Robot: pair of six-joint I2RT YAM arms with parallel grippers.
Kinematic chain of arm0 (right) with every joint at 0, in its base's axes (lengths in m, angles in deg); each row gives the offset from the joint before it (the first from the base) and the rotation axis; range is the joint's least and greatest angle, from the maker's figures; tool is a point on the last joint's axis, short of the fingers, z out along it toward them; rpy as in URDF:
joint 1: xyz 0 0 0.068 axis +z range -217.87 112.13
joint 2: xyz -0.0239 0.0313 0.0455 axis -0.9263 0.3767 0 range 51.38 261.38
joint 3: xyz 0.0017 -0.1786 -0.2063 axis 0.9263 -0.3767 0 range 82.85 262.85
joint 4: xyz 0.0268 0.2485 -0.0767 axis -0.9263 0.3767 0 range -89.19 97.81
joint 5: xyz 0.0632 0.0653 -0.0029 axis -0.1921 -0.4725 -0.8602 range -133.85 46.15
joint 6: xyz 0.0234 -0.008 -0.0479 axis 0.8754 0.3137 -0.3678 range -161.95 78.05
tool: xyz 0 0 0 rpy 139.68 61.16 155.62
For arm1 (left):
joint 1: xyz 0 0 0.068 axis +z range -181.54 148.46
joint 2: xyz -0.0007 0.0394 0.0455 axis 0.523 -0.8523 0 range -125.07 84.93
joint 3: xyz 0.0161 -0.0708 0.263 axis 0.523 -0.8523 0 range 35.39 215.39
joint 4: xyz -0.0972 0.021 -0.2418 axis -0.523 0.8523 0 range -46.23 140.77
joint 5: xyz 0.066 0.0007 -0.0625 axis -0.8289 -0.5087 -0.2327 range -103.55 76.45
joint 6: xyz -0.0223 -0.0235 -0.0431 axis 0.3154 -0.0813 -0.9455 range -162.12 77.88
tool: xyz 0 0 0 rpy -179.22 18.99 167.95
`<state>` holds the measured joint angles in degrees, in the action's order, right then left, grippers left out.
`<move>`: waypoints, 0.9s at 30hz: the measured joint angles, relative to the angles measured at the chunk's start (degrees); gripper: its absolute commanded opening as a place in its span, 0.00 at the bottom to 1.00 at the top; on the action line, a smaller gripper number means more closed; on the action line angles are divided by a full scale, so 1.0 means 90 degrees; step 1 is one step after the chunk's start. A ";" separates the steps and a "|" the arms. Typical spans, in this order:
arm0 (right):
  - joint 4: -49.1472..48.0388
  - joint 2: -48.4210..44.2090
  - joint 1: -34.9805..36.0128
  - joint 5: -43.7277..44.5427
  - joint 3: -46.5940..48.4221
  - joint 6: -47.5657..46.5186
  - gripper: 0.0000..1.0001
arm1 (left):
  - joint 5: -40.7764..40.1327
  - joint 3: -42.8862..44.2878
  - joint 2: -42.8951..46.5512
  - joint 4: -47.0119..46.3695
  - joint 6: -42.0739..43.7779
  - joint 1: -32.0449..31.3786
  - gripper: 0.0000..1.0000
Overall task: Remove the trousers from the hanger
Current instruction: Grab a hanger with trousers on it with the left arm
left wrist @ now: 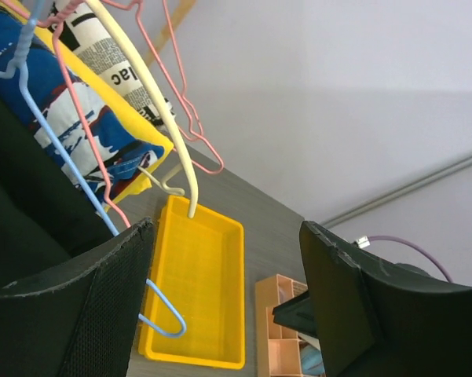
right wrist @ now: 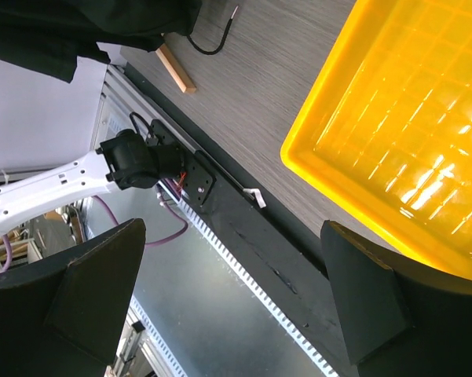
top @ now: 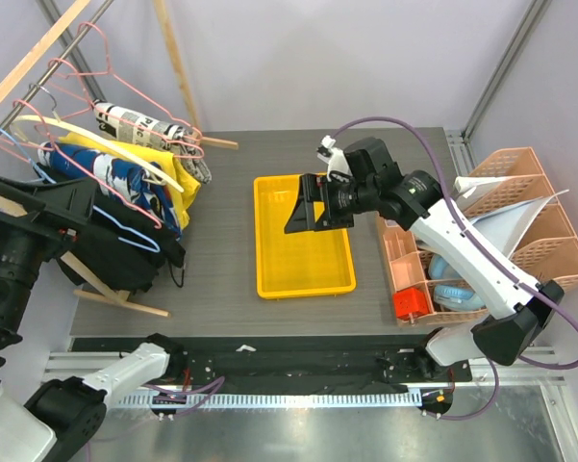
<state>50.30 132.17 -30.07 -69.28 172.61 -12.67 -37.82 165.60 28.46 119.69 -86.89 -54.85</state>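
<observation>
Top external view: a clothes rack [top: 38,58] is seen at 9 o'clock of the table [top: 221,289].
Left gripper [left wrist: 226,228]: it is held high beside the rack with the fingers spread wide; nothing is gripped between them.
Trousers [top: 115,255]: a plain black fabric is shown, bunched in a dark, shapeless bundle. They are hung at the near end of the rack, at 9 o'clock of the tray and just beside the left finger.
Blue hanger [left wrist: 91,192]: a thin light-blue wire is laid across the black fabric. How the trousers are seated on it cannot be told.
Other garments: a blue-and-white piece [top: 125,183], a yellow piece [top: 139,159] and a newsprint-patterned piece [top: 144,125] are hung at 12 to 1 o'clock of the trousers.
Yellow tray [top: 303,265]: it is set flat at the table's centre.
Right gripper [top: 308,204]: it is held above the tray's far end with the fingers fully apart; nothing is grasped.
Orange organiser [top: 519,192]: it is placed at 3 o'clock of the tray.
</observation>
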 measured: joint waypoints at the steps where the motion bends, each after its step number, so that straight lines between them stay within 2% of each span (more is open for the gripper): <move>1: -0.0015 0.0000 0.0046 0.0022 -0.0015 0.0012 1.00 | -0.0053 -0.0019 0.0005 0.0010 -0.0010 -0.0005 0.76; 6: -0.0117 -0.0007 0.0211 0.0155 -0.0255 0.0136 1.00 | -0.0255 -0.0799 0.0044 0.0126 -0.0272 -0.0024 0.76; 12: -0.0109 -0.0143 0.0216 0.0287 -0.0476 0.0219 1.00 | -0.0529 -0.0928 -0.0202 0.0216 -0.0556 -0.0029 0.74; 27: -0.0095 -0.0333 0.0216 0.0362 -0.0512 0.0262 1.00 | -0.1360 -0.2562 0.0525 0.0233 -0.1032 -0.0032 0.64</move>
<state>49.45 129.18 -28.13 -66.02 168.00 -10.31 -50.06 142.54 33.18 121.79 -96.18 -55.13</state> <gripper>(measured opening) 0.996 0.658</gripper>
